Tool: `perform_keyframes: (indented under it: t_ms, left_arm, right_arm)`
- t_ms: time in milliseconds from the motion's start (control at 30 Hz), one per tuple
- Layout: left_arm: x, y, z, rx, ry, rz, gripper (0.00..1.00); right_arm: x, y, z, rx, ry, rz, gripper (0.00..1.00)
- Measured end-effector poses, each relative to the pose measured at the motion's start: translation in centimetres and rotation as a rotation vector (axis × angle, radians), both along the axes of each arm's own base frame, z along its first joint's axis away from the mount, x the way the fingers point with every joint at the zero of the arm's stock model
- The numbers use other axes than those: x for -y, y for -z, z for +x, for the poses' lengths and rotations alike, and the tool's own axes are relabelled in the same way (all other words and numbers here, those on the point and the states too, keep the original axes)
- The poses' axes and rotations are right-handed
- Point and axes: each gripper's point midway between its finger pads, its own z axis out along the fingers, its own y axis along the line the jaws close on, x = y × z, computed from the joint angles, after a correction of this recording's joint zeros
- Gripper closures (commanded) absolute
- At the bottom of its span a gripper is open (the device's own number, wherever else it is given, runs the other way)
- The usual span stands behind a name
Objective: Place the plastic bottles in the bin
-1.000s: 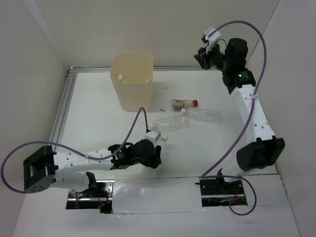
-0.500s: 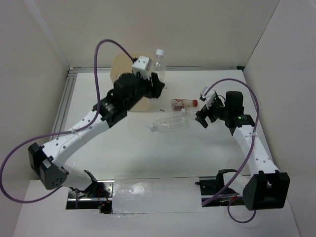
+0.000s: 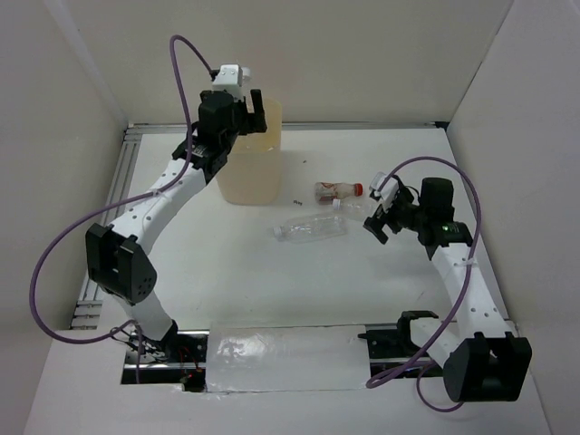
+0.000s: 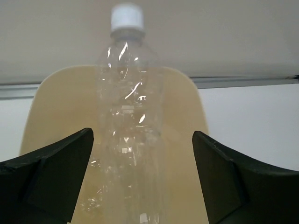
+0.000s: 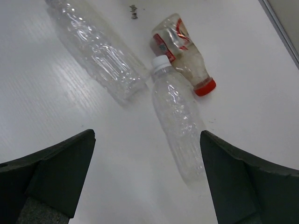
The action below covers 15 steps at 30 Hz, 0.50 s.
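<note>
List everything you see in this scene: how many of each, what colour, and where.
Bin: one, cream-beige, far side of table, left of centre.
Bottle over bin: one, clear, white cap, between the open fingers of the left gripper.
Long bottle: one, clear, lying mid-table.
White-capped bottle: one, clear, lying beneath the right gripper.
Red-capped bottle: one, reddish label, lying right of bin.
Table: one, white.
Left gripper: open, above bin.
Right gripper: open, above the lying bottles.
</note>
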Motion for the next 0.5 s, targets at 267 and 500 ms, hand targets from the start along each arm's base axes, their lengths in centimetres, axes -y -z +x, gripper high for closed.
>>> perform_keyframes:
  t_ms: [267, 500]
  left_arm:
    - [-0.6, 0.6, 0.3, -0.034, -0.013, 0.047, 0.0]
    - [1.8, -3.6, -12.5, 0.075, 0.195, 0.005, 0.0]
  right_arm:
    - [-6.0, 1.8, -1.9, 0.064, -0.377, -0.071, 0.0]
    - [-12.0, 7.2, -3.5, 0.028, -0.675, -0.202, 0.0]
